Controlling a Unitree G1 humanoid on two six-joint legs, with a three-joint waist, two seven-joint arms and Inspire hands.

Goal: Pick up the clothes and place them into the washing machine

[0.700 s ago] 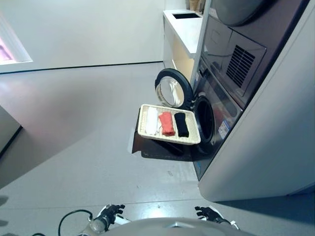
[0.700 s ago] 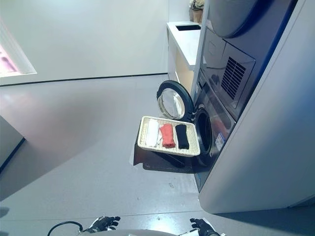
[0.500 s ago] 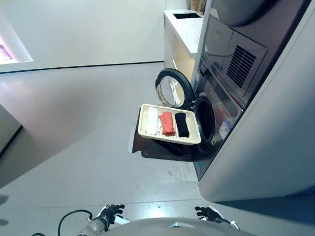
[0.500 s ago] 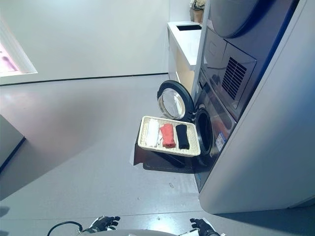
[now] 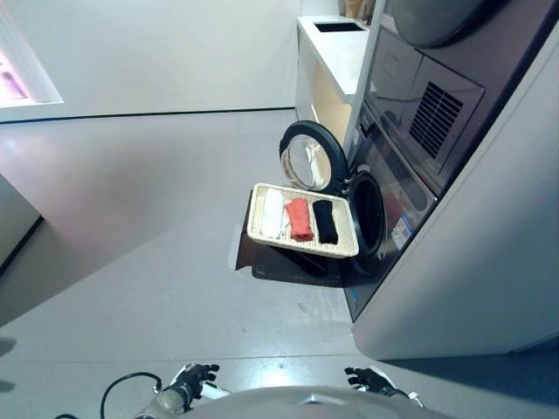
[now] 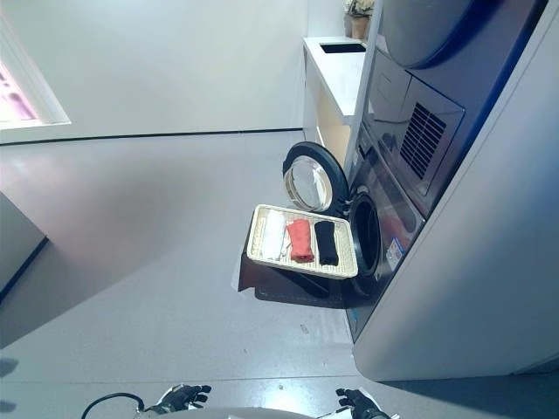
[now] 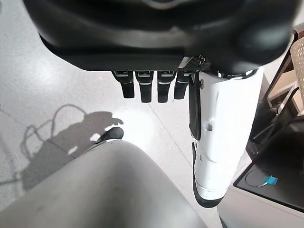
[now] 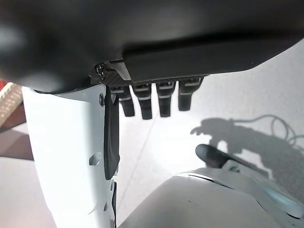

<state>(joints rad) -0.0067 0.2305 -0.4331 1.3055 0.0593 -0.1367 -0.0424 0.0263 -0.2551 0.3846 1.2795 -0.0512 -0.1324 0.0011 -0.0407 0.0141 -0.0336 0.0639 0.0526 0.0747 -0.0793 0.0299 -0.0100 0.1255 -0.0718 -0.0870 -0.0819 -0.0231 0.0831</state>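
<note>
Clothes (image 5: pixel 300 218) wait in your tray (image 5: pixel 257 229) beside the washing machine (image 5: pixel 384 209); left hand (image 7: pixel 147 88) and right hand (image 8: pixel 156 102) hang relaxed, empty.

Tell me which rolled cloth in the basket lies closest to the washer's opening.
The black cloth: it lies at the basket's drum-side end, with the red in the middle and the white farthest.

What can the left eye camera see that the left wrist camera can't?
Only the left eye view shows the tray with a white cloth, a red cloth and a black cloth, the washing machine with its open door, and the right hand. Only the left wrist view shows the left hand up close, fingers straight and empty. Both show the grey floor.
</note>
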